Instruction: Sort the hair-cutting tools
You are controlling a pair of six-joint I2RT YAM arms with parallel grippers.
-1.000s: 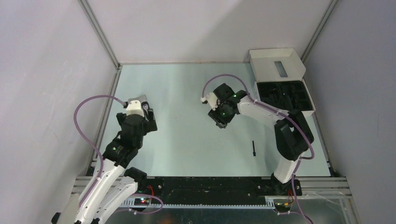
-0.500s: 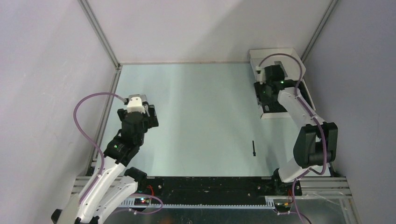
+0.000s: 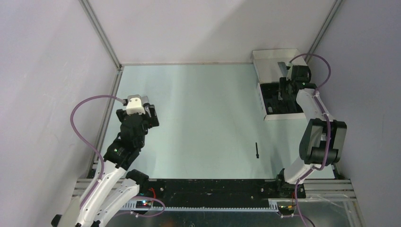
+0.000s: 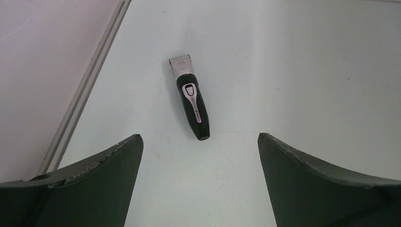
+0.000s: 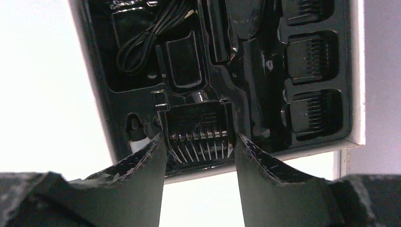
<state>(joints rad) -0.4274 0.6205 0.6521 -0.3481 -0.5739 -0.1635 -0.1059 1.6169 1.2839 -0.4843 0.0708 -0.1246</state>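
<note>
The silver-grey and black hair clipper (image 4: 191,98) lies flat on the pale table, blade end away from me. My left gripper (image 4: 199,142) hangs wide open high above the table, touching nothing. In the top view the left gripper (image 3: 138,112) is at the left and the clipper is hidden. My right gripper (image 5: 198,138) is shut on a black comb attachment (image 5: 198,127), teeth toward me, above the near edge of the black tray (image 5: 257,94). A coiled cable (image 5: 142,40) lies in the tray. A thin stick brush (image 3: 257,150) lies on the table.
The white box (image 3: 269,71) with its black tray stands at the back right corner, and the right gripper (image 3: 284,87) is over it. More combs (image 5: 312,61) fill slots on the tray's right side. Grey walls and metal rails (image 3: 106,118) border the table.
The right arm swung from the table's middle to the box at the back right, carrying the comb attachment. The left arm shifted only slightly and stayed open.
</note>
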